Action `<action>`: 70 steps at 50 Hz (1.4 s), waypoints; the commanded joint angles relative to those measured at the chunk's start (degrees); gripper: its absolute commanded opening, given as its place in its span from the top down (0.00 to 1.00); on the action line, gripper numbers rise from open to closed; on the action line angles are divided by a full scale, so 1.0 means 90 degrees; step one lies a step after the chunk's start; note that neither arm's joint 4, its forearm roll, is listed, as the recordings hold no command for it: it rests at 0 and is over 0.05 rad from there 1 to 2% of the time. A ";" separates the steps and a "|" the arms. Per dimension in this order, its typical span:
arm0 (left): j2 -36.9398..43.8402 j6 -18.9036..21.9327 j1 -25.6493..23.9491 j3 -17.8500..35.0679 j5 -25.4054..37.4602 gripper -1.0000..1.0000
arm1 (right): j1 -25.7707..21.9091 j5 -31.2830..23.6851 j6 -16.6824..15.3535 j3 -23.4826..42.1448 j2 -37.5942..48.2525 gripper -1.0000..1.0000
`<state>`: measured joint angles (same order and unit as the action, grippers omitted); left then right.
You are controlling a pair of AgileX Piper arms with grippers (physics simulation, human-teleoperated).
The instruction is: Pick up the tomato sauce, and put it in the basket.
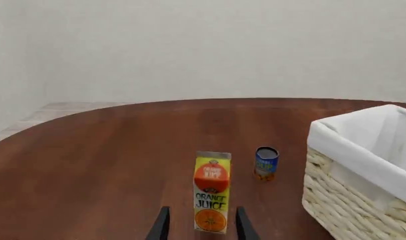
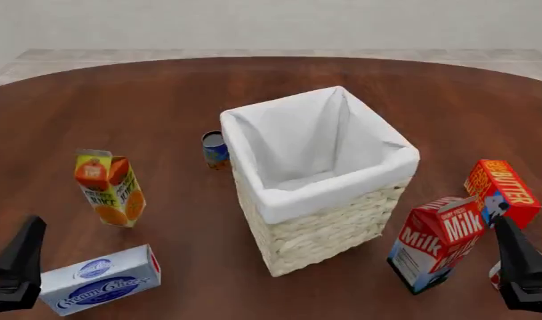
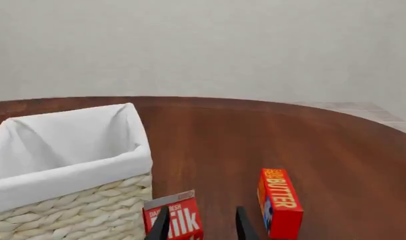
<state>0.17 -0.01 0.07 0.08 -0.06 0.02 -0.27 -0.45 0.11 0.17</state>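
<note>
The tomato sauce does not show clearly in any view; only a small red and white sliver peeks out beside my right gripper (image 2: 518, 263), too small to identify. The basket (image 2: 320, 230), tall pale wicker with a white cloth lining, stands mid-table and looks empty. It also shows as the basket (image 1: 349, 200) in the left wrist view and the basket (image 3: 69, 210) in the right wrist view. My left gripper (image 2: 18, 263) hovers at the near left, open, as the left gripper (image 1: 203, 229) shows. The right gripper (image 3: 201, 226) is open too, holding nothing.
An orange juice carton (image 2: 109, 188) stands left of the basket, ahead of my left fingers. A small blue and orange can (image 2: 215, 149) sits by the basket's far left side. A cream cheese box (image 2: 100, 280) lies near left. A milk carton (image 2: 435, 241) and butter box (image 2: 502, 192) stand right.
</note>
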 commanded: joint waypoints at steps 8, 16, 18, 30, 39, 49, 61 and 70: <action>0.0049 0.0000 -0.0009 0.0021 -0.0022 0.00 | -0.0004 0.0083 0.0048 0.0016 0.0073 0.00; 0.0038 -0.0005 -0.0006 0.0010 -0.0023 0.00 | -0.0003 0.0136 0.0048 0.0007 0.0117 0.00; 0.0041 -0.0003 -0.0007 0.0007 -0.0028 0.00 | -0.0002 0.0143 0.0049 0.0012 0.0129 0.00; 0.0038 0.0001 -0.0009 0.0076 0.0054 0.00 | 0.0061 -0.0346 0.0298 0.0477 0.0017 0.00; 0.0020 0.0017 -0.0011 0.0065 0.0050 0.00 | 0.0026 -0.1709 0.0051 0.2173 0.0882 0.00; 0.0016 0.0017 -0.0011 0.0059 0.0050 0.00 | 0.0409 -0.3181 -0.0380 0.3579 0.1639 0.00; 0.0033 0.0022 -0.0011 0.0031 0.0003 0.00 | 0.0811 -0.4487 -0.0241 0.4632 0.2481 0.00; 0.0025 0.0026 -0.0013 0.0083 0.0061 0.00 | 0.1218 -0.5130 -0.0882 0.5031 0.2942 0.00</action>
<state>0.51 0.13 -0.03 0.55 0.15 7.77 -39.08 -5.36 39.93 21.70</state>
